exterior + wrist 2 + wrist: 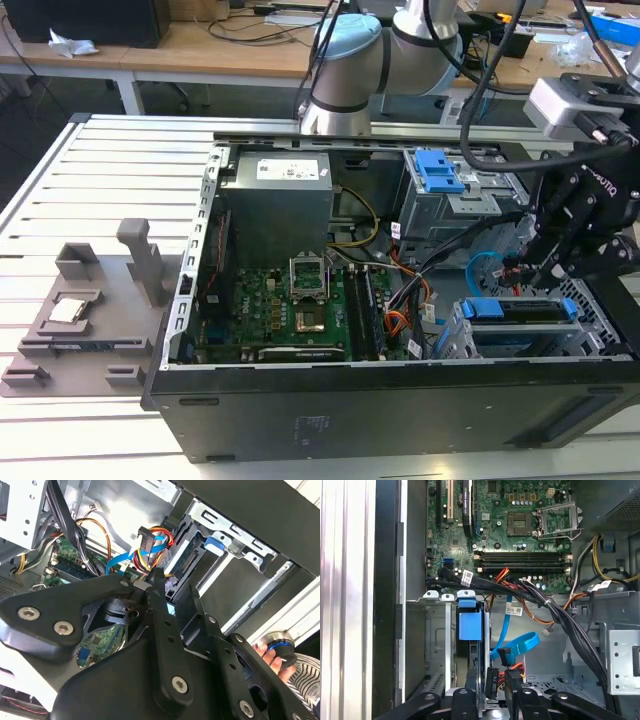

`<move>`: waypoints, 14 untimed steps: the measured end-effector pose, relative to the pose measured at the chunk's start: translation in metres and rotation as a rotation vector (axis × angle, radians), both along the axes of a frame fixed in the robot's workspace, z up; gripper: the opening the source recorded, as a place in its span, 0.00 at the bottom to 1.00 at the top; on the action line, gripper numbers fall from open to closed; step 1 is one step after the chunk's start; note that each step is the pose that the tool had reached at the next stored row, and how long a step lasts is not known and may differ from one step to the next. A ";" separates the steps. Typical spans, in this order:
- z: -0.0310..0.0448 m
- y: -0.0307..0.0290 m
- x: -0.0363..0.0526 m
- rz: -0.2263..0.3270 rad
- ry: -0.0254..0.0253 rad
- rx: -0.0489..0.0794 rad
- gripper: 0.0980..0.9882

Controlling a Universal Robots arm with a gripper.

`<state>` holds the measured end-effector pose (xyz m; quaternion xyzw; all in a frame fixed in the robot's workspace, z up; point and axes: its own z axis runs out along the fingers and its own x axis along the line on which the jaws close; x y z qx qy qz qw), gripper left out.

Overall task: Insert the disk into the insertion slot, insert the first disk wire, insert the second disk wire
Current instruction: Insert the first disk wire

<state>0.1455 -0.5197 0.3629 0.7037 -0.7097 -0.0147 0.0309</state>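
Jaws: the black gripper point(174, 582) is held with its jaws apart, close to the wire ends.
Disk: the grey hard drive in a bright blue plastic carrier point(522, 310) is seated in the silver perforated sheet-metal cage point(455, 345).
Wires: the thin red-and-orange wire bundle point(162, 537) and the looped light-blue cable point(520, 644) are seen just beside the drive.
Bench: the open black computer case point(350, 420) is carried on the slatted white bench point(100, 170).

Hidden and cropped
The insertion slot point(455, 345) covers most of the disk point(520, 312); the picture edge crops the tool point(492, 702).
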 end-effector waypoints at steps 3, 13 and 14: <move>-0.0033 0.0000 0.0001 0.000 0.0000 0.000 0.30; -0.0043 0.0000 0.0002 0.000 0.0000 -0.002 0.07; -0.0043 0.0000 0.0002 0.000 0.0000 -0.002 0.07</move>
